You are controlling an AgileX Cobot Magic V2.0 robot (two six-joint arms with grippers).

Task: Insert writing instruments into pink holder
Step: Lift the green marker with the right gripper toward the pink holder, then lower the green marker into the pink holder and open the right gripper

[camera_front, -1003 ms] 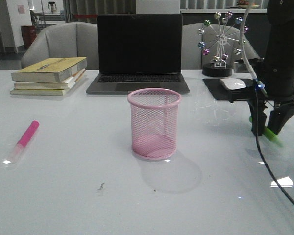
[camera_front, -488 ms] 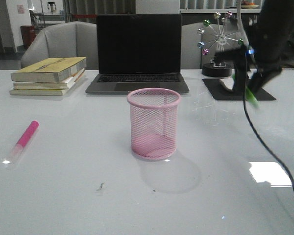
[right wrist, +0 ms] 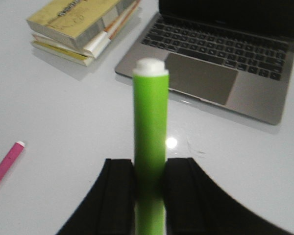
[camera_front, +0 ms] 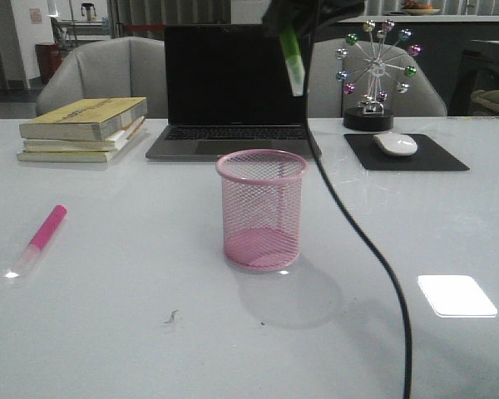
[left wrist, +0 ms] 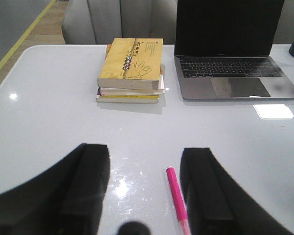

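Observation:
The pink holder (camera_front: 262,208) stands upright in the middle of the table with nothing showing inside. High above it, slightly behind, my right gripper (camera_front: 295,15) is shut on the green marker (camera_front: 292,58), which hangs nearly upright. In the right wrist view the green marker (right wrist: 149,142) sticks out past the right gripper (right wrist: 149,169). The pink marker (camera_front: 41,237) lies flat on the table at the left. In the left wrist view my left gripper (left wrist: 144,152) is open above the table, with the pink marker (left wrist: 176,196) below it, close to one finger.
A laptop (camera_front: 233,91) stands open behind the holder. Stacked books (camera_front: 83,129) lie at the back left. A mouse (camera_front: 396,143) on a dark pad and a ferris-wheel ornament (camera_front: 374,71) are at the back right. A black cable (camera_front: 358,241) hangs down right of the holder.
My right gripper has lifted the green marker off the table at the right and carried it up and left, to above the holder. The pink marker and holder have not moved.

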